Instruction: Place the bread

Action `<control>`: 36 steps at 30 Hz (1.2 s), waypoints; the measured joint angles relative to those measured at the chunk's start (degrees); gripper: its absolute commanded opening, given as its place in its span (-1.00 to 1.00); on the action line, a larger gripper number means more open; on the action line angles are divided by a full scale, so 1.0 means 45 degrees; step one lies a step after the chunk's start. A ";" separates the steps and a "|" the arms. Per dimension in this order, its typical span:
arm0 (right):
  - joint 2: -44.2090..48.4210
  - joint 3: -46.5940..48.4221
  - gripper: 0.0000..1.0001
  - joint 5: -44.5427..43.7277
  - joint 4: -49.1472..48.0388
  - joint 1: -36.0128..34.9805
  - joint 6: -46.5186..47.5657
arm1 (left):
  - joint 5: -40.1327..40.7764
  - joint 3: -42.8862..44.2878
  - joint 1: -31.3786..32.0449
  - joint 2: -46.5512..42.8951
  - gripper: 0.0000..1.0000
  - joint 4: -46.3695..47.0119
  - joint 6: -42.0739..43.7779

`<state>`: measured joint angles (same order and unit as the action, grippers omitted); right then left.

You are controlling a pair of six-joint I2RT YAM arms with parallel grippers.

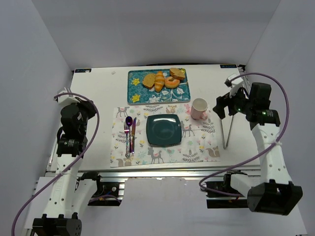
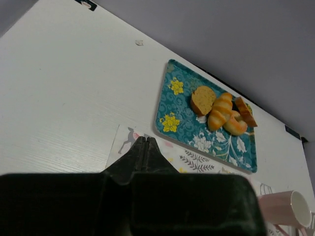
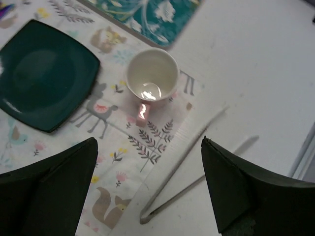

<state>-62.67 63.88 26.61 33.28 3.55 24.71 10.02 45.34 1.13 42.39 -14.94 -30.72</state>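
While the bread (image 1: 177, 73) sits on the teal tray (image 1: 135, 93) at the far side of the table, nothing has hold of it. Top view: it is the golden slice with a dark crust at the tray's right end, touching a curved orange pastry (image 1: 172, 82). A croissant (image 1: 159, 81) and a duller brown slice (image 1: 149, 80) lie to its left. The dark square plate (image 1: 163, 130) is bare on the placemat (image 1: 197, 145), just in front of the tray, with a pink cup (image 1: 199, 108) at its right. The left arm (image 1: 74, 123) and right arm (image 1: 261, 110) are both out at the sides, well apart from the tray.

Left wrist view: the left gripper (image 2: 146, 146) has its fingers pressed together with nothing between them, and it points toward the tray. The bread (image 2: 245, 112) looks tilted, apparently propped on the pastry (image 2: 235, 125).

Right wrist view: the right gripper (image 3: 147, 196) is spread wide and empty above the cup (image 3: 151, 76) and metal tongs (image 3: 182, 182). Only a tray corner shows here, and the bread is out of frame.

Handling, as a judgement: the slice is thin and probably light. It looks stiff rather than floppy, and its face may be smooth and slippery. The best hold is likely across the thickness at the raised crust edge, which sits free of the pastry. A flat pinch from above risks nudging the neighbours. It needs light pressure and should be kept level on the way to the plate.
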 measured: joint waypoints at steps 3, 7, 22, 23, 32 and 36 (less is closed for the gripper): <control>0.0719 -0.0262 0.45 0.1258 0.0039 -0.0141 0.1030 | -0.0505 0.0000 0.0000 0.0146 -0.18 0.0039 -0.0010; 0.0189 -0.0199 -0.98 0.0976 0.0107 -0.0160 0.0826 | -0.1477 -0.0044 0.0000 0.0432 0.96 0.0291 -0.0117; -0.1914 -0.1763 0.76 -0.3983 0.0301 0.0141 -0.1768 | -0.3793 -0.0811 0.0005 0.1486 -0.26 0.0437 -0.0544; -0.2011 -0.1919 0.75 -0.4192 0.0296 0.0170 -0.1899 | -0.3881 -0.0811 0.0005 0.1593 -0.07 0.0457 -0.0520; -0.3993 -0.3109 0.62 -0.5761 -0.0228 0.0219 -0.2929 | -0.4041 -0.0962 0.0005 0.1880 0.65 0.0471 -0.0636; -0.4736 -0.3128 0.59 -0.6105 -0.0821 0.0223 -0.3385 | -0.4027 -0.1073 0.0019 0.1880 0.66 0.0471 -0.0719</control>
<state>-83.99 49.80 -0.86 29.58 4.56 9.47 -8.10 40.51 1.21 50.85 -12.82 -33.95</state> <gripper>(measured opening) 0.800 0.829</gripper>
